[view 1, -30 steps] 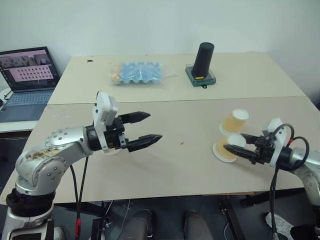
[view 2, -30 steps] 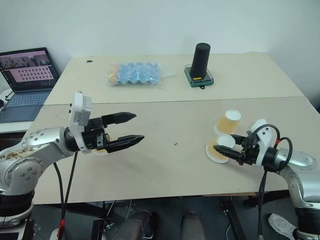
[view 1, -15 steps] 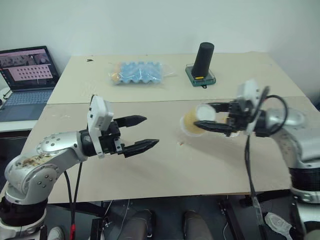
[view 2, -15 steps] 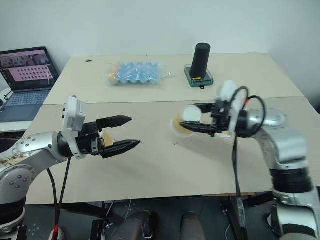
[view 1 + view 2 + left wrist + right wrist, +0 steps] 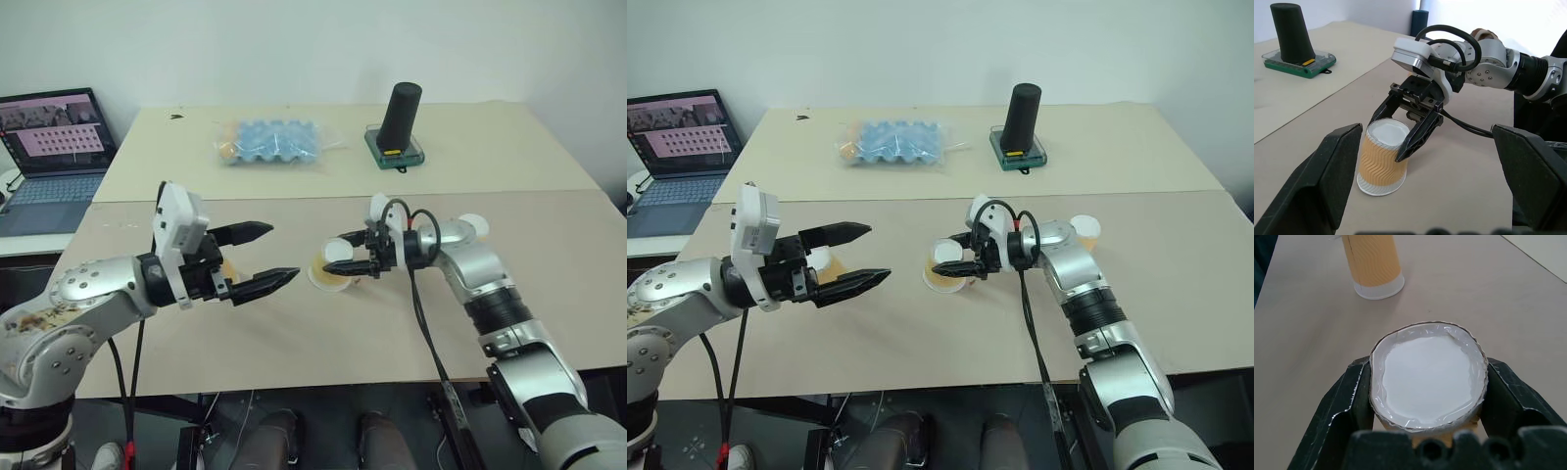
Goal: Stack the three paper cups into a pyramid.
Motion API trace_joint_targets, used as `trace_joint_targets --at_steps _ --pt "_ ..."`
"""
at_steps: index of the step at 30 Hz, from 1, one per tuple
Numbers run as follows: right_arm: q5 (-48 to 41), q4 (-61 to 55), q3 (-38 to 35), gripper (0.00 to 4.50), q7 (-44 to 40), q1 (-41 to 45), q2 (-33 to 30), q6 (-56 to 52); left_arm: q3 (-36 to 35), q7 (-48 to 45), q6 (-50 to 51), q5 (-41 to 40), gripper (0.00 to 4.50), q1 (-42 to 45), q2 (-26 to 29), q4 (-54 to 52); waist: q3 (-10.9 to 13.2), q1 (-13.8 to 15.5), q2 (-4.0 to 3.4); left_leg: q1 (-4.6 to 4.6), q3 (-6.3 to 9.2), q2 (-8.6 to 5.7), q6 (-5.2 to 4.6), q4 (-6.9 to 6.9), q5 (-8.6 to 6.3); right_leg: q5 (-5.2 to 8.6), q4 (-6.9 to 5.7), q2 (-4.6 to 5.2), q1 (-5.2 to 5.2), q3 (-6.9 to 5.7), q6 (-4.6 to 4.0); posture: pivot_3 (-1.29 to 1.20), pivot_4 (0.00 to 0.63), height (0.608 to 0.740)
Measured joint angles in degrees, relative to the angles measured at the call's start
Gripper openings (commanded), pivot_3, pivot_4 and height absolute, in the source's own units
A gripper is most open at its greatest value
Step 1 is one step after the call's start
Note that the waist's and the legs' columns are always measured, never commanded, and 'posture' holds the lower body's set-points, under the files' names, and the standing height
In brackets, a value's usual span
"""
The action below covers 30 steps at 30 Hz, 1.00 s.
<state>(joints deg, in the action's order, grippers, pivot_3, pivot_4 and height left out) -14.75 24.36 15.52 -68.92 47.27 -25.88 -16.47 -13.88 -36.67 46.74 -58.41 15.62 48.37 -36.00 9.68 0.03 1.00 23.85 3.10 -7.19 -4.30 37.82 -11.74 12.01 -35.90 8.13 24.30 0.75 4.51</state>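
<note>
The right gripper (image 5: 958,260), clamped on an inverted cup (image 5: 1383,158), stood just beside the second cup (image 5: 1373,262) near the wide-apart left gripper (image 5: 257,259).

Tan-orange ribbed paper cup (image 5: 822,262) on the left sits mostly hidden behind left gripper (image 5: 860,257). Third tan paper cup (image 5: 1084,231) half hidden behind right arm. Open grey laptop (image 5: 49,147) cut off by frame edge; screen content unreadable.
</note>
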Motion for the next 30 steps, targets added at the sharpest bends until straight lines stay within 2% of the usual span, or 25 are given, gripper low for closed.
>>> trace_joint_targets --at_steps 12,14,17,30 --pt "1.22 2.21 -0.37 2.64 -1.19 0.89 1.07 1.77 -2.94 -0.69 -0.11 0.56 4.5 -1.96 2.28 0.48 0.0 -0.34 0.0 -0.05 0.04 0.06 0.13 0.0 -0.03 -0.01 -0.05 -0.14 0.0 0.02 -0.03 0.0 0.15 0.726" --pt "1.33 2.11 -0.39 3.62 -1.03 0.88 1.08 1.77 -2.94 -0.74 -0.15 0.56 4.5 -1.96 2.28 0.48 0.0 -0.37 0.0 -0.05 0.04 0.06 0.14 0.0 -0.03 -0.01 -0.05 -0.14 0.0 0.02 -0.03 0.0 0.15 0.726" --pt "2.25 2.07 -0.58 4.42 -0.55 0.6 1.07 1.77 -2.93 -0.75 -0.18 0.57 4.5 -1.96 2.24 0.49 0.0 -0.41 -0.01 -0.05 0.04 0.06 0.14 -0.01 -0.03 -0.01 -0.05 -0.14 0.01 0.02 -0.03 0.0 0.15 0.726" --pt "2.07 -3.22 -1.72 4.42 -1.13 -1.4 -0.19 -0.19 -2.84 -0.65 -0.2 0.53 4.5 -1.91 2.07 0.59 0.01 -0.82 -0.01 -0.05 0.04 0.11 0.19 -0.05 -0.05 -0.01 -0.05 -0.19 0.06 0.05 -0.03 0.0 0.15 0.726"
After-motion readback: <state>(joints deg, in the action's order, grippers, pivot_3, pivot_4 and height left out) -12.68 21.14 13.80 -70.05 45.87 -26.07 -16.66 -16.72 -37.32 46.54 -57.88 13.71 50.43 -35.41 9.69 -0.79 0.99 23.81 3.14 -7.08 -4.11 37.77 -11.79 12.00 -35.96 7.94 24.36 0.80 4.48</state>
